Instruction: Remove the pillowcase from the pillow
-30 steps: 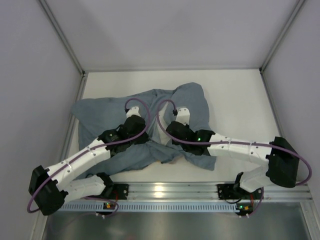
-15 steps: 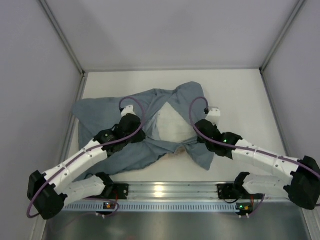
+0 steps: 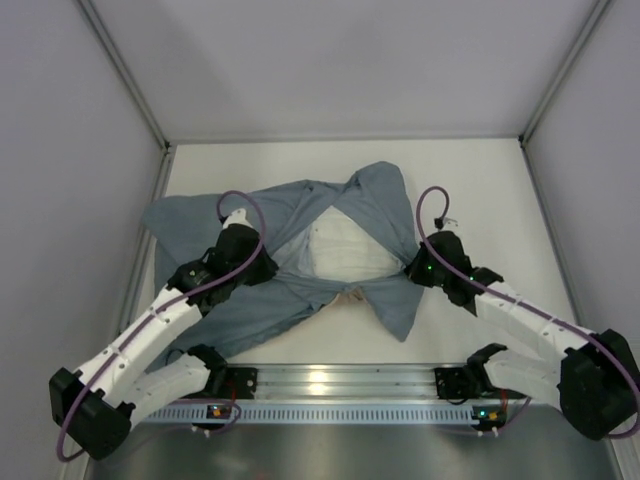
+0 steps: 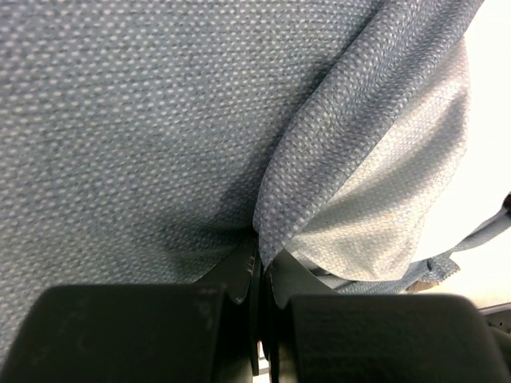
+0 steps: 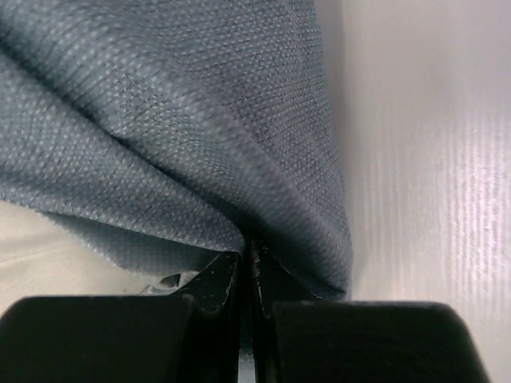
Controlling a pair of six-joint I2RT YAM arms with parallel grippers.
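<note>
At the far left the pillowcase (image 3: 190,225) spreads as a limp blue-grey sheet over the white table (image 3: 480,190), one corner reaching close to the table's left edge. The left gripper (image 4: 261,275), seen through its own wrist camera, has its jaws pressed together on a fold of that cloth. The dark outer weave fills most of the view, and a flap turns back beside the pinch to show the paler inside. From overhead this gripper sits on the left lip of the case's opening, its arm reaching in from the near left corner. In the middle the cloth parts in a wide V, and the pillow (image 3: 345,250) shows through it. It is white and plump, and only this patch is bare, with blue fabric covering it on both sides and across its near edge. The far point of the case rises to a peak just beyond the pillow. On the right, the right gripper (image 5: 246,259) is likewise clamped shut on a gathered ridge of the blue fabric, which fans upward from the pinch. Bare table lies just to its right. Overhead, that gripper holds the right lip of the opening, well apart from the left one, with the exposed pillow between the two.
</note>
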